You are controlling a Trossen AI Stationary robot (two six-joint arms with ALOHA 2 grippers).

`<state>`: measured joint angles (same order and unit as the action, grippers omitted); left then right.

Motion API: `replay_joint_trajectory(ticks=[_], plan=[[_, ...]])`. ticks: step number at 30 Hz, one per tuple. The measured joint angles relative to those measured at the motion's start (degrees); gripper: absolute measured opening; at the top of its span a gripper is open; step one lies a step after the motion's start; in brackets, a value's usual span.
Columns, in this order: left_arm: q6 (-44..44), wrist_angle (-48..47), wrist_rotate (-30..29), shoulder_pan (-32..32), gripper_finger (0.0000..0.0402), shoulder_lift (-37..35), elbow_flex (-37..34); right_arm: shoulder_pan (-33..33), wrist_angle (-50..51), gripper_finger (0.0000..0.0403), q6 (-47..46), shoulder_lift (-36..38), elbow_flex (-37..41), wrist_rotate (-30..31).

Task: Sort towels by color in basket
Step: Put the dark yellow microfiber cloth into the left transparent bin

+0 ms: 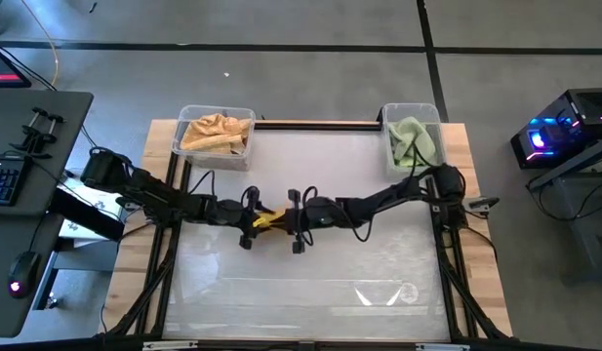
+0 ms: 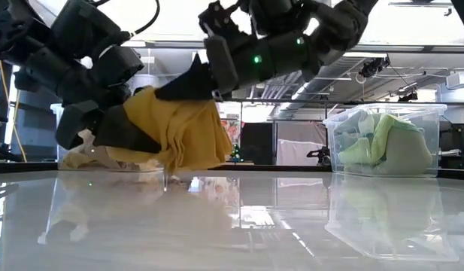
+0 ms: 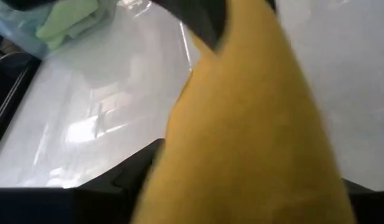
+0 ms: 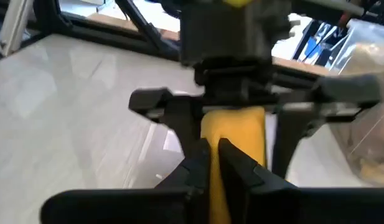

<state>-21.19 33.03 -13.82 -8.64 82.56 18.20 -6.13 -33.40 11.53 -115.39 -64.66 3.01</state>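
The yellow towel [image 2: 188, 132] fills the middle of the left wrist view, hiding part of the worktop [image 1: 310, 283]. Both arms reach in level to meet over mid-worktop: the left pincer [image 1: 254, 220] and right pincer [image 1: 281, 217] are each clamped on the towel, holding it off the surface

High cam: overhead, looks straight down, far enough to frame the whole table [image 1: 310, 283] plus floor around it. Low cam: at tabletop level, faces level across the surface into the room, with the mustard towel [image 2: 190, 135] held ahead of it. L wrist cam: looks fwd past its gripper, towel fills middle of frame. R wrist cam: looks fwd along its fingers toward the opposite gripper. All four views share that towel.
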Motion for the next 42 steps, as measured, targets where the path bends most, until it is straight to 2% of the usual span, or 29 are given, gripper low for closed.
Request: replay_joint_trajectory(ticks=[5, 10, 12, 14, 18, 21, 23, 24, 25, 27, 30, 32, 34, 36, 38, 42], plan=[[-0.01, 0.39, 0.19, 0.0, 0.0174, 0.0, 0.0, 0.02, 0.13, 0.0038, -1.4, 0.69, -0.04, 0.05], [0.03, 0.45, 0.16, -0.03, 0.0076, -0.39, 0.0, 0.46, 7.33, 0.0062, -3.76, 2.51, -0.04, 0.39], [1.12, -0.47, -1.07, -0.07, 0.0029, -1.82, 0.02, 0.46, 12.84, 0.0068, -4.53, 5.11, -0.09, 2.41], [2.61, -1.52, -4.78, -0.11, 0.0012, -3.87, 0.06, 0.04, 18.79, 0.007, -6.77, 7.95, -0.13, 7.5], [1.07, -10.02, -21.05, -0.96, 0.0021, -11.4, 1.72, -2.32, 31.34, 0.007, -10.85, 13.38, -0.15, 22.56], [-2.9, -18.69, -38.22, -0.79, 0.001, -18.22, 6.01, -4.84, 39.1, 0.007, -14.39, 15.82, -0.15, 33.06], [-4.56, -22.69, -52.93, 1.02, 0.0005, -21.94, 9.97, -6.36, 42.29, 0.0071, -16.2, 16.32, -0.15, 38.08], [-7.11, -24.46, -57.87, 2.71, 0.0005, -23.82, 12.31, -7.08, 43.66, 0.0071, -17.22, 16.34, -0.15, 39.86], [-9.92, -25.79, -59.6, 4.59, 0.0005, -25.42, 14.78, -7.78, 44.74, 0.0071, -18.1, 16.34, -0.15, 41.18], [-13.68, -29.03, -58.26, 9.48, 0.0003, -28.09, 19.52, -8.86, 45.61, 0.0071, -19.39, 16.14, -0.13, 42.42], [-13.77, -38.92, -51.76, 18.52, 0.0002, -29.36, 27.54, -10.06, 46.42, 0.0071, -20.55, 15.79, -0.13, 43.58], [-9.91, -49.17, -45.92, 25.48, 0.0002, -28.81, 32.45, -10.57, 46.35, 0.0071, -21.04, 15.64, -0.13, 43.73], [-3.45, -58.53, -37.32, 32.65, 0.0001, -27.31, 36.28, -10.98, 46.55, 0.0071, -21.02, 15.62, -0.13, 43.95], [2.0, -66.07, -28.84, 39.39, 0.0001, -25.28, 37.84, -11.21, 46.76, 0.0071, -20.79, 15.62, -0.13, 43.98], [4.92, -70.98, -23.1, 44.79, 0.0001, -22.62, 37.81, -11.28, 47.14, 0.0071, -20.62, 15.62, -0.13, 43.97], [8.51, -76.92, -16.31, 51.19, 0.0011, -15.97, 37.79, -11.23, 47.56, 0.0071, -20.64, 15.62, -0.13, 44.0]])
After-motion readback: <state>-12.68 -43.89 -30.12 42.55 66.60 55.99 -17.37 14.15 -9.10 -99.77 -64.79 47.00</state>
